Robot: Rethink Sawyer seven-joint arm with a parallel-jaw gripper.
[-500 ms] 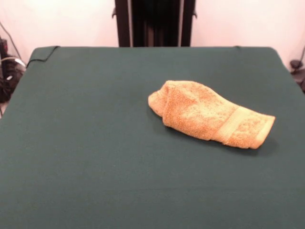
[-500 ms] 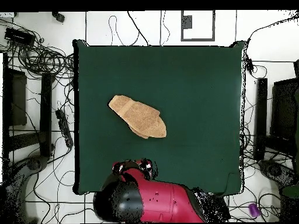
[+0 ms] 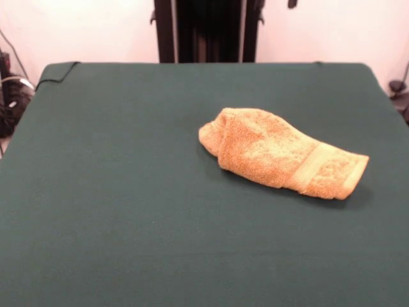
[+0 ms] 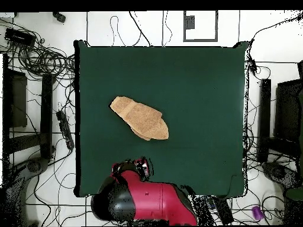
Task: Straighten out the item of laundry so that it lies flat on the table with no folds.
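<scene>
The golden-orange towel (image 3: pixel 281 152) lies bunched and folded over on itself, right of the middle of the dark green table (image 3: pixel 128 192). Its woven band (image 3: pixel 317 167) shows near the right end; the white tag is hidden. In the overhead view the towel (image 4: pixel 139 118) lies left of the table's (image 4: pixel 201 88) middle. The red and black arm (image 4: pixel 148 201) hangs over the table's near edge. My gripper (image 4: pixel 139 168) is well apart from the towel, with bare cloth between. Only a dark tip of it (image 3: pixel 292 3) shows at the top edge of the front view.
The black pedestal (image 3: pixel 208 31) stands behind the table's far edge. Cables (image 4: pixel 41 59) and black stands (image 4: pixel 46 115) lie on the floor round the table. A small purple thing (image 4: pixel 257 213) lies on the floor.
The arm has shifted a little to the left in the overhead view, and a dark tip now shows at the top edge of the front view. The towel has not moved.
</scene>
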